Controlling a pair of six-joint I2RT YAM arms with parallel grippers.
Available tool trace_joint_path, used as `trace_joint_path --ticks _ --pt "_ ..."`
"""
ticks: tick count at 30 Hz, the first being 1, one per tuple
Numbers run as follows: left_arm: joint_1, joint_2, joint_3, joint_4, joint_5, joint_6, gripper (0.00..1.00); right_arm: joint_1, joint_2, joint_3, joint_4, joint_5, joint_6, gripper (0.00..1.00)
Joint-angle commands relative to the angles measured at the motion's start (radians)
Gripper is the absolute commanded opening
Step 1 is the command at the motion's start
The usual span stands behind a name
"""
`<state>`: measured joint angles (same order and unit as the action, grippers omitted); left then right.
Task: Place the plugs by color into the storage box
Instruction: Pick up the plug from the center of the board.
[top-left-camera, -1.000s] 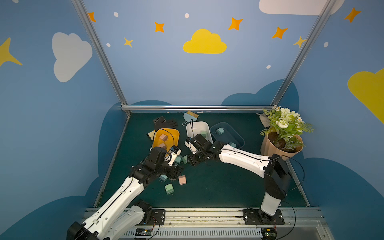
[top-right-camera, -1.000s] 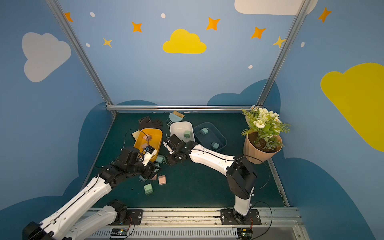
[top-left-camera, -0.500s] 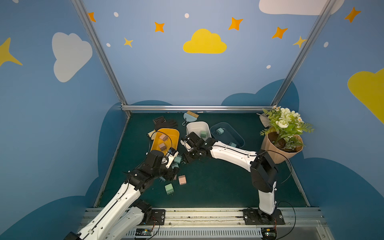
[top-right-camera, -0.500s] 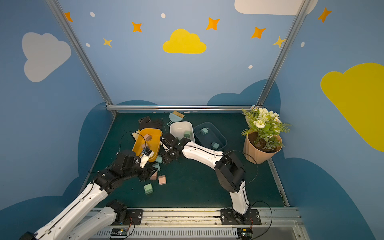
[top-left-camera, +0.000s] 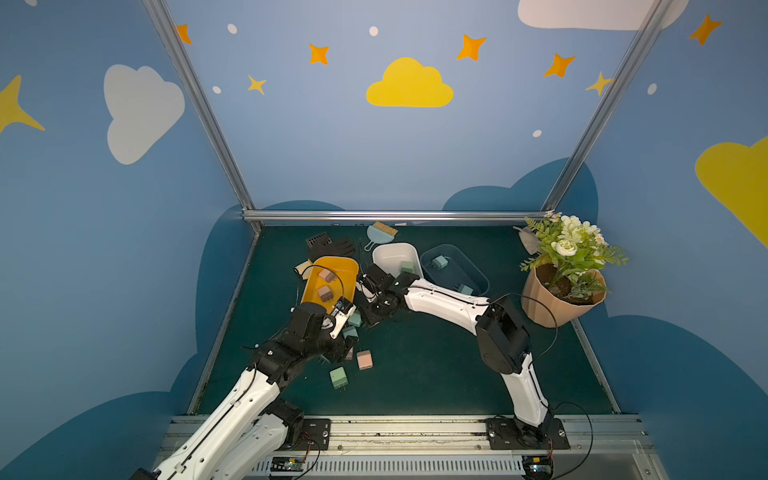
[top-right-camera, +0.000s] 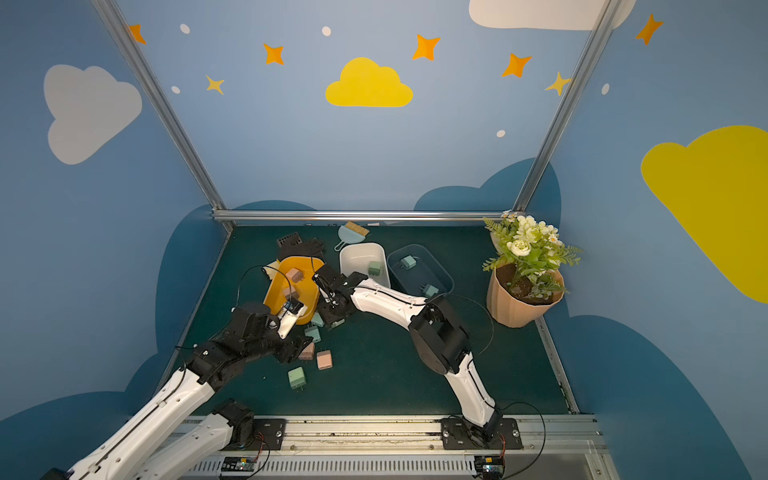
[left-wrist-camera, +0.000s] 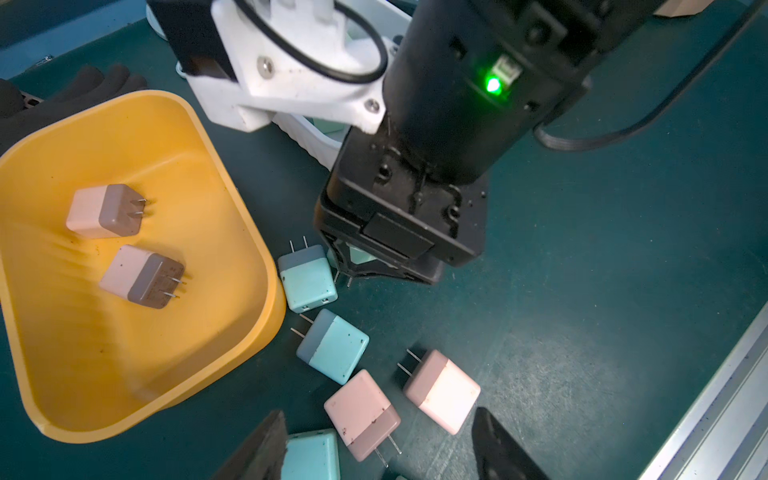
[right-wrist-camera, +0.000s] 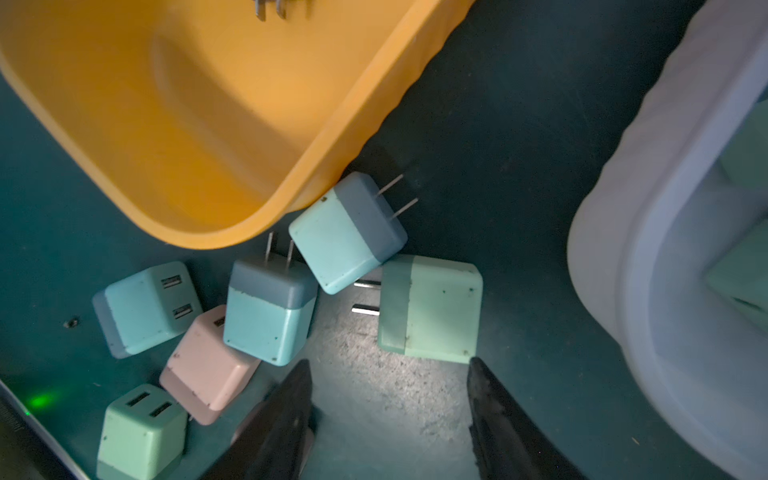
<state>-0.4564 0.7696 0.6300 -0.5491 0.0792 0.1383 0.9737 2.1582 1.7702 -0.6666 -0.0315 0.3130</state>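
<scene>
The right gripper (right-wrist-camera: 389, 365) hung open and empty over the table (right-wrist-camera: 519, 124). The mint green plug (right-wrist-camera: 430, 309) lay just ahead, nearer 1 finger, prongs along the closing line (awkward). The left gripper (left-wrist-camera: 378, 415), also open, framed a pink plug (left-wrist-camera: 357, 407).

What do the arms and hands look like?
Both alike: left arm and right arm have white links with black joints and thin black cables looping outside. Left hand and right hand carry black tapered fingers. A green light glows on the right wrist.
</scene>
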Motion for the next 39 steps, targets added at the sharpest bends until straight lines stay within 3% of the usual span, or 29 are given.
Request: trace_joint_path --ticks 1,22,30,39 --pt "0.005 -0.016 0.005 -0.009 0.001 0.02 0.71 -0.007 0.032 0.033 -0.05 0.01 -0.007 0.62" --pt "0.01 -0.057 -0.001 0.01 -0.033 0.032 0.69 -0.008 0.086 0.083 -0.094 0.012 -0.014 0.61" --pt "0.019 -0.054 -0.003 0.013 0.006 0.033 0.7 -0.007 0.041 0.052 -0.102 0.028 -0.019 0.61" --pt "0.02 -0.053 -0.003 0.001 0.024 0.05 0.72 -0.016 0.105 0.088 -0.12 0.02 -0.03 0.62"
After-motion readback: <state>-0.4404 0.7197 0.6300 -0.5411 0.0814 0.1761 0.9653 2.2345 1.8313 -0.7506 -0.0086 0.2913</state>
